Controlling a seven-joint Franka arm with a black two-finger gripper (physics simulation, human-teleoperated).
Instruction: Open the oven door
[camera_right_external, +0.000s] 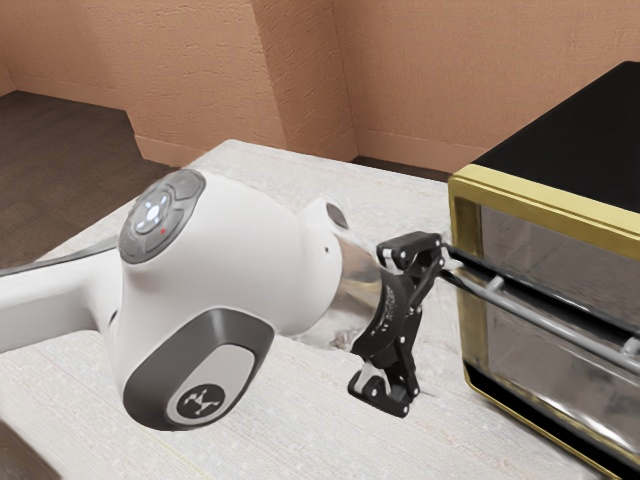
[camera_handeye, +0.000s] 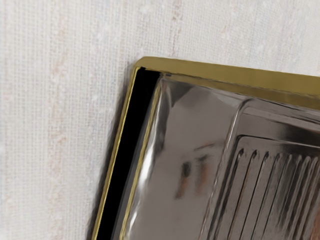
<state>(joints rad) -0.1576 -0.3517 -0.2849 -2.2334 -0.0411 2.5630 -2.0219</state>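
Observation:
The gripper (camera_right_external: 425, 330) stands open in the exterior view, its two fingers spread far apart, one high and one low. At the exterior view's right is the gold-framed oven (camera_right_external: 549, 205) with a black top. A grey bar handle (camera_right_external: 555, 324) runs across its front, and the upper finger is close to the handle's near end; whether they touch I cannot tell. Below the handle lies the glassy door panel (camera_right_external: 535, 372). Close up, the wrist view has a corner of the oven frame (camera_handeye: 230, 77) and the shiny front (camera_handeye: 192, 130). Any gap at the door is unclear.
The pale table (camera_right_external: 250, 430) extends beneath the arm and around the oven. Behind it rise orange-brown walls (camera_right_external: 430, 80), with dark floor (camera_right_external: 60, 150) at the exterior view's left. In the wrist view, pale table surface (camera_handeye: 55, 120) borders the oven's edge.

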